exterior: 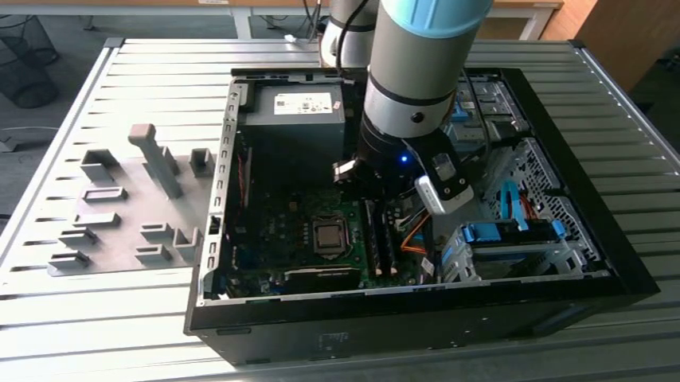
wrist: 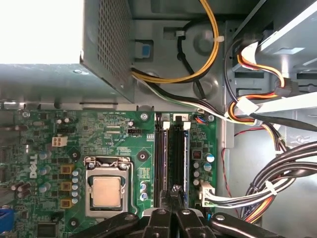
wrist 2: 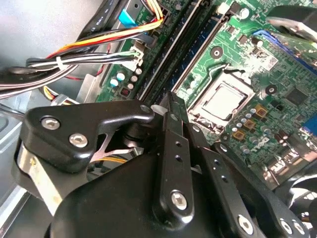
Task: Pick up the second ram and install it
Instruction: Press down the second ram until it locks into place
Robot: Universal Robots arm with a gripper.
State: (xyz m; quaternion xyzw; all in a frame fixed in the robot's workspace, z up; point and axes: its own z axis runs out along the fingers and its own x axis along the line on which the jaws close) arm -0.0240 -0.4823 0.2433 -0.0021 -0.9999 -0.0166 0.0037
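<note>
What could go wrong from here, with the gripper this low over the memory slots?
1. The gripper sits right at the black memory slots; a slightly off-line push could load a slot wall or its white clips.
2. The cable bundle plugs in just beside the slots and could snag on the gripper.
3. The bare processor lies close on the other side; drifting sideways risks contact.

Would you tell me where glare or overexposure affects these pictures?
In the first wrist view, the power supply's top is blown out white; in the second wrist view, glare washes the case wall; in the exterior view, glare whitens the table slats at the left, with the case interior dim.
</note>
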